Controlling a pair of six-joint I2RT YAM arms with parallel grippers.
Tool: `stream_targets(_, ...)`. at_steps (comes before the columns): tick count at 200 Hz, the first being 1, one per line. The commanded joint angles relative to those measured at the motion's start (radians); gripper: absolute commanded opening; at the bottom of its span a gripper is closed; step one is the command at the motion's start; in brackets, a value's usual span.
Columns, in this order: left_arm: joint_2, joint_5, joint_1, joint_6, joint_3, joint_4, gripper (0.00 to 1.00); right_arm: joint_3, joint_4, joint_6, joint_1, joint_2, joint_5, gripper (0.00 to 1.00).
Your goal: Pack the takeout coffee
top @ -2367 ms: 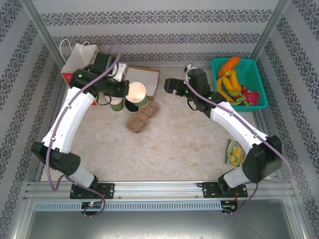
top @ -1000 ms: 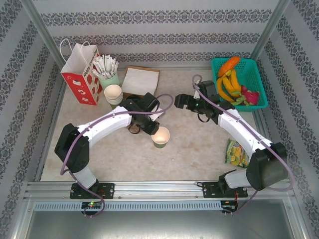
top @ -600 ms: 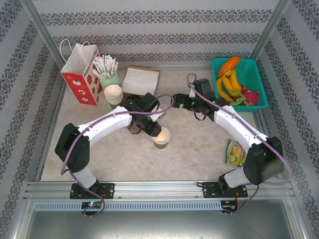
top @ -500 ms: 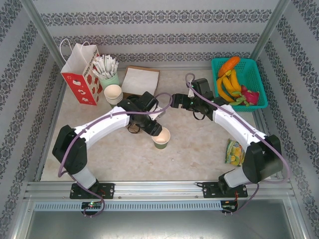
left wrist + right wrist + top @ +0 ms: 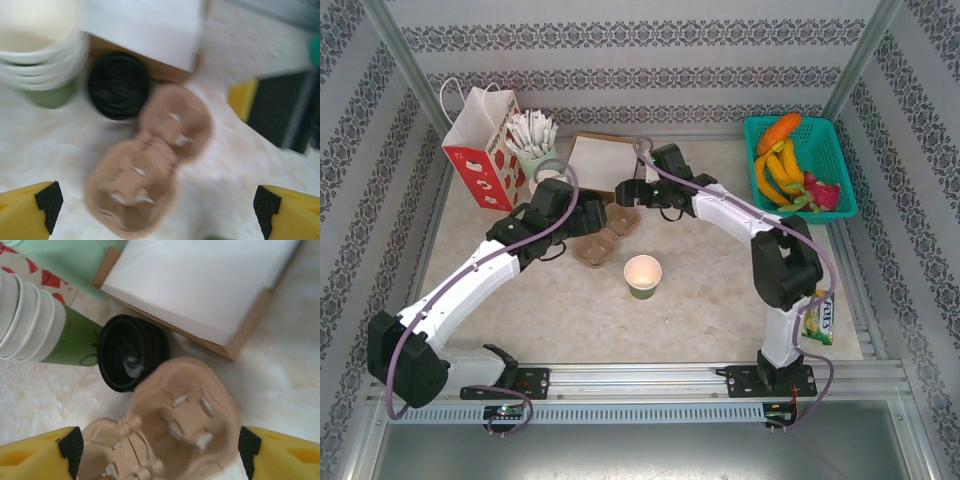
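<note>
Left gripper point(image 5: 157, 202): fingers wide, holding nothing, over the blurred pulp carrier point(image 5: 145, 165).
Right gripper point(image 5: 158, 445): fingers wide, astride the carrier; contact unclear.
Black lid point(image 5: 131, 359): between cup stack point(image 5: 30, 320) and carrier; anything beneath hidden.
Lidless green cup point(image 5: 643, 275): upright mid-table, apart from both grippers.

place: lab test cell | cues: aluminium frame point(image 5: 640, 378), wallpapered panels point(image 5: 640, 40)

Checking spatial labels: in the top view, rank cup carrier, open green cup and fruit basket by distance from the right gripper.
1. cup carrier, right beside the right gripper
2. open green cup, table centre
3. fruit basket, far right corner
</note>
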Motion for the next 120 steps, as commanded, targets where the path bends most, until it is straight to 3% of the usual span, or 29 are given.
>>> stream_targets(1, -0.059, -0.255, 0.07, -0.343, -0.078, -0.084, 1.0, 0.111, 0.009, -0.032, 0.035, 0.088, 0.0, 0.75)
stream_targets(26, -0.112, -0.217, 0.13, -0.389, -0.163, -0.03, 1.0, 0.225, -0.021, -0.038, 0.061, 0.199, 0.039, 0.66)
stream_targets(48, -0.111, -0.181, 0.16, -0.353, -0.166, -0.03, 1.0, 0.334, -0.075, -0.06, 0.082, 0.279, 0.047, 0.61)
stream_targets(120, -0.082, -0.178, 0.179, -0.359, -0.173, -0.064, 1.0, 0.631, -0.304, -0.117, 0.131, 0.479, 0.236, 0.53)
